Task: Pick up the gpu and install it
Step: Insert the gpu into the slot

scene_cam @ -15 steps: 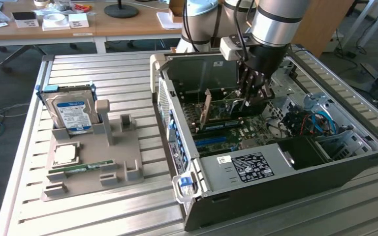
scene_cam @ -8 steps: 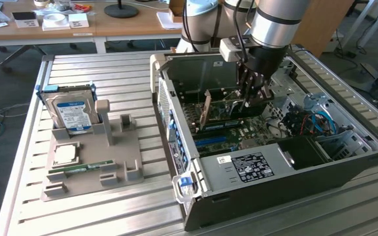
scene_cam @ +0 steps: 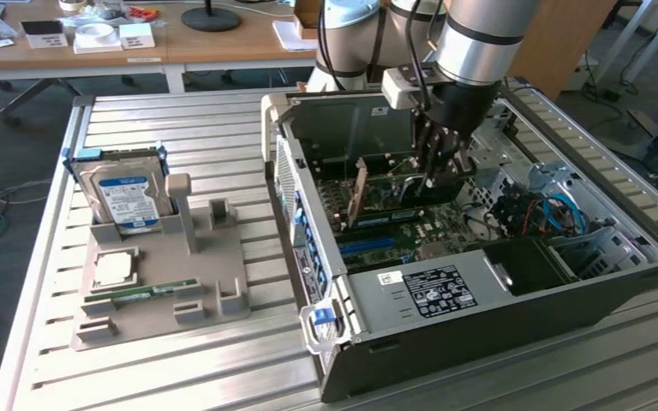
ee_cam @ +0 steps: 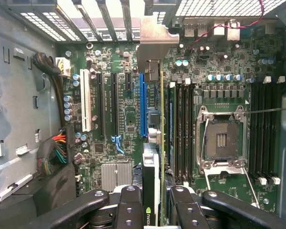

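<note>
Gripper (ee_cam: pixel 155 212) fingers (ee_cam: pixel 129 210) pinch the gpu (ee_cam: pixel 151 162) edge-on between them. It runs out beyond the tips over the motherboard (ee_cam: pixel 119 119), beside the blue slot (ee_cam: pixel 143 105). Probably light, stiff and fragile (hold board edges, not components).

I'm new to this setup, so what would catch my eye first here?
The open computer case on the slatted metal table draws the eye first. The gripper reaches down into it, shut on the gpu, held edge-on at the motherboard. At the exterior view's left, a blue-labelled hard drive stands in a grey holder.
</note>
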Controlling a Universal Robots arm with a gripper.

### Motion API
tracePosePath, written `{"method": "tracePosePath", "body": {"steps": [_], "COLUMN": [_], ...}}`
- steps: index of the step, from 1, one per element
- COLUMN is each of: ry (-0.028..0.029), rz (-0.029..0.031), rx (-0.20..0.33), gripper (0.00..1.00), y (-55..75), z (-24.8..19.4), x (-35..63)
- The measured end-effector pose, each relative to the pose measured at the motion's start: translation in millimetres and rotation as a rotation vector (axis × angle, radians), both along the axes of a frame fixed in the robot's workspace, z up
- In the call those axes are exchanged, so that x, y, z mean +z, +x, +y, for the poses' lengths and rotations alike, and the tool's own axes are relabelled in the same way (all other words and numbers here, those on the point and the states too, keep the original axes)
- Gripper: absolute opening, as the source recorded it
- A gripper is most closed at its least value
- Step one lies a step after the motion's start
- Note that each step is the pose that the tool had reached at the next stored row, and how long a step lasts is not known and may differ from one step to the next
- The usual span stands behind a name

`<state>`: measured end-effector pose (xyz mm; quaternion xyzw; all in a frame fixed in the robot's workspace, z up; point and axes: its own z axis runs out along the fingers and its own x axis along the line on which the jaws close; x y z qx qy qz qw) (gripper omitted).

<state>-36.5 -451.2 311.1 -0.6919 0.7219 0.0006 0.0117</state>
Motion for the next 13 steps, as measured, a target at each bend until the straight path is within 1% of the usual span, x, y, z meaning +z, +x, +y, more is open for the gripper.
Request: {"method": "tracePosePath", "body": {"steps": [4,13], "ry": [0.0005,0.0002], "rz": [-0.0002,-0.0001], "rx": [0.0,0.0], "gripper": [0.27,0.27], "y": [0.0,-0.7], "z": [0.1,0.0], "x": [-0.6,-10.5]}}
